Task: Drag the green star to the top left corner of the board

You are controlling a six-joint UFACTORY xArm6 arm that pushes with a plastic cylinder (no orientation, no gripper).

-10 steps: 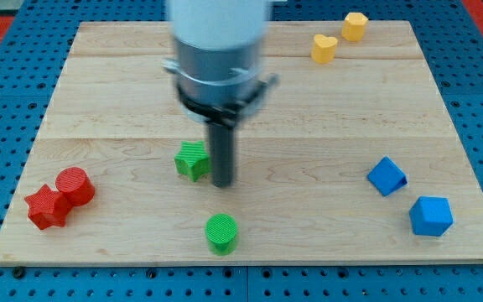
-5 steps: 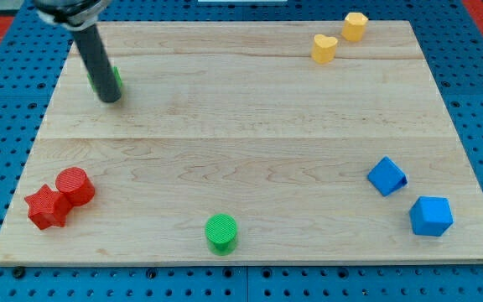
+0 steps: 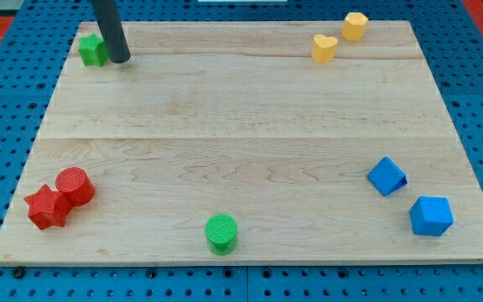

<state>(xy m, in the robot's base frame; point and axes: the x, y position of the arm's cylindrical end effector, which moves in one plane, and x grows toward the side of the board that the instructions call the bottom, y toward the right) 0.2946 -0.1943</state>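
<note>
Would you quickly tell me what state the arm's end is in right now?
No gripper: my tip holds nothing and sits against the green star's right side, at the board's top left corner.

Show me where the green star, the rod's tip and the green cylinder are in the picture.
green star (image 3: 92, 50): camera view, on its top face.
my tip (image 3: 119, 59): camera view, at the rod's very lower end, beside the star's right.
green cylinder (image 3: 220, 228): camera view, on its round top.

On the pale wooden board (image 3: 250, 117), a red cylinder (image 3: 74, 184) touches a red star (image 3: 46, 207) at the view's bottom left, a green cylinder (image 3: 221, 232) sits bottom centre, two blue blocks (image 3: 386, 176) (image 3: 431, 216) lie right, and a yellow heart (image 3: 324, 48) and yellow hexagonal block (image 3: 355, 26) lie top right.
</note>
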